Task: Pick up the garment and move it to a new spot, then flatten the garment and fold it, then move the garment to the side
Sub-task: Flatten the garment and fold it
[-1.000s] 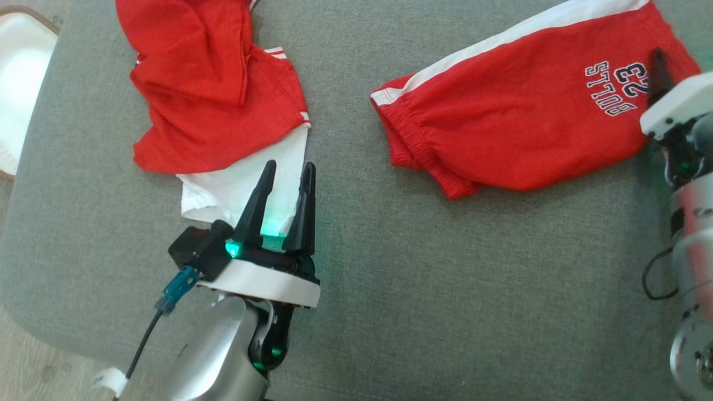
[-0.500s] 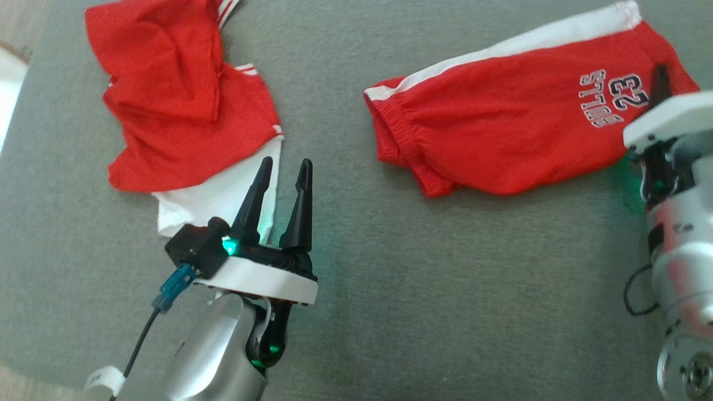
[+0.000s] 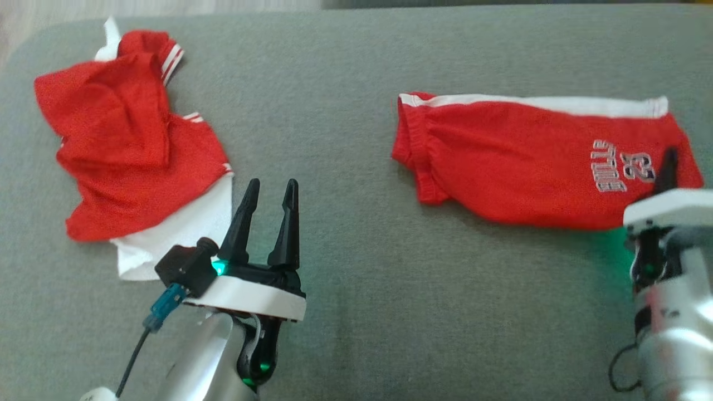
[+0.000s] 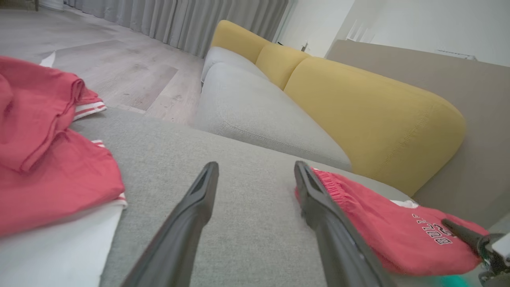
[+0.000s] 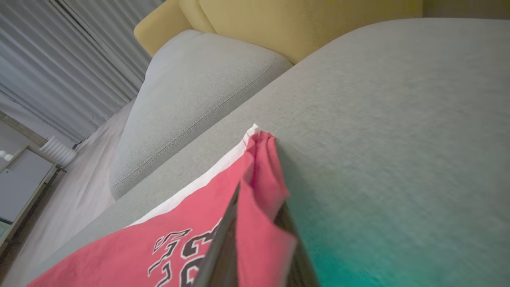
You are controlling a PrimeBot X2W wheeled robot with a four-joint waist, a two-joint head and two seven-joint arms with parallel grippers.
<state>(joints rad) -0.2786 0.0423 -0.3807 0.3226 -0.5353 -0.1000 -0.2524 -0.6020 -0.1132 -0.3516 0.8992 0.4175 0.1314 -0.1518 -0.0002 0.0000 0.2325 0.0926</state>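
Head view: the red shorts [image 3: 518, 167] lie flat on the right half of the grey cushion [image 3: 345, 139], white stripe along the far edge, waistband toward the middle. The right hand [image 3: 670, 161] is pressed together on the hem at the shorts' right end, beside the printed lettering. The right wrist view confirms a fold of red cloth pinched between its fingers [image 5: 221, 239]. The left hand [image 3: 272, 184] stands spread, just beside the white edge of a crumpled red-and-white top [image 3: 128, 161] at the cushion's left. Bare cushion separates the two garments, with more open room along the near edge. Beyond the cushion are a grey seat [image 4: 255, 111] with a yellow backrest [image 4: 358, 103], a wood floor [image 4: 119, 71] and grey curtains [image 4: 179, 20].
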